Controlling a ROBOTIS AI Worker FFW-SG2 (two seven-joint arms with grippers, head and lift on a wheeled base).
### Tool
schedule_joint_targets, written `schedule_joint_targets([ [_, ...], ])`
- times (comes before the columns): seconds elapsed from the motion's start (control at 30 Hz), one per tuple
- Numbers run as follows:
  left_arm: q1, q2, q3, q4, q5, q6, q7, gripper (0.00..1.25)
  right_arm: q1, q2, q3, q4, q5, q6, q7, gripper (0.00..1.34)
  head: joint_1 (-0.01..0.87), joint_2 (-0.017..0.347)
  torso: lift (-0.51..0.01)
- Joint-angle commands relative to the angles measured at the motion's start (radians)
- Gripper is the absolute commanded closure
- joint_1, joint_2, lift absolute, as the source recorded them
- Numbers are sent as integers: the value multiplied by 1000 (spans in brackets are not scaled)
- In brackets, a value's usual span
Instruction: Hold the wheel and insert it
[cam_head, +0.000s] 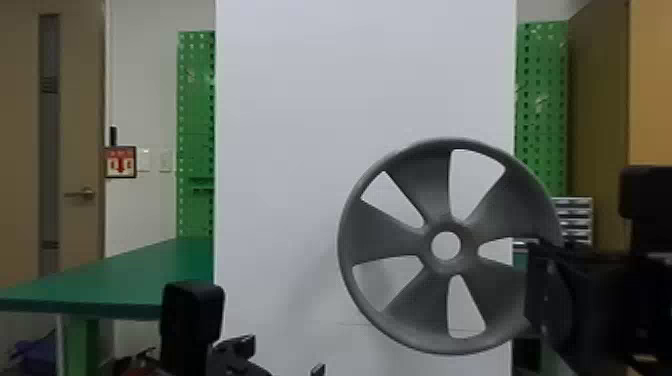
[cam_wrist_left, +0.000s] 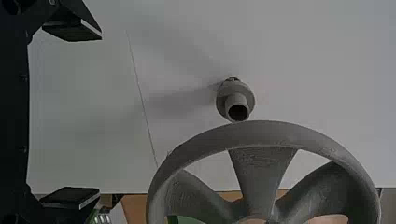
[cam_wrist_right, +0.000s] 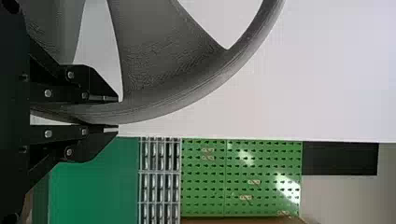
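Okay, your right tool (cam_head: 537, 285) has the wheel (cam_head: 420, 190) pinched by its rim, left tool (cam_head: 282, 357) is wide open, empty, and a peg (cam_wrist_left: 236, 100) pokes off the panel (cam_head: 300, 125).

Behind a tall white rectangular panel (cam_head: 300, 100), green perforated pegboards (cam_head: 542, 110) flank it; left stands a flat-topped green table (cam_head: 135, 280).

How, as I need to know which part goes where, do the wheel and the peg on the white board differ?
The wheel is wide, with spokes and gaps between them; the peg is a small stub with a round collar. The right tool grips the wheel by its rim; the peg juts from the white board. Both are grey, each with a round central opening.
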Motion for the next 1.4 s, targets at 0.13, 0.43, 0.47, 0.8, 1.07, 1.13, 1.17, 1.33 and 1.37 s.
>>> schedule_joint_targets([
  [0.13,-1,0,-4,0,-6,1,0,107,-20,2,47,15,-32,-2,-37,1184,6,140,-475],
  [0.43,-1,0,-4,0,-6,-1,0,107,-40,8,72,30,-59,-4,-66,1184,6,140,-475],
  [0.47,-1,0,-4,0,-6,-1,0,107,-41,10,75,32,-61,-5,-69,1184,6,140,-475],
  [0.8,-1,0,-6,0,-6,-1,0,107,-63,14,115,60,-90,-10,-98,1184,6,140,-475],
  [1.07,-2,0,-9,0,-9,-1,0,107,-74,14,145,78,-109,-22,-115,1184,6,140,-475],
  [1.13,-2,0,-9,0,-9,-1,0,107,-74,14,150,81,-113,-24,-118,1184,6,140,-475],
  [1.17,-2,0,-9,0,-9,1,0,107,-74,14,150,83,-115,-25,-118,1184,6,140,-475],
  [1.33,-2,0,-10,0,-9,1,0,107,-77,14,162,93,-124,-36,-123,1185,6,140,-475],
  [1.37,-2,0,-10,0,-9,1,0,107,-78,14,165,95,-124,-39,-124,1184,6,140,-475],
])
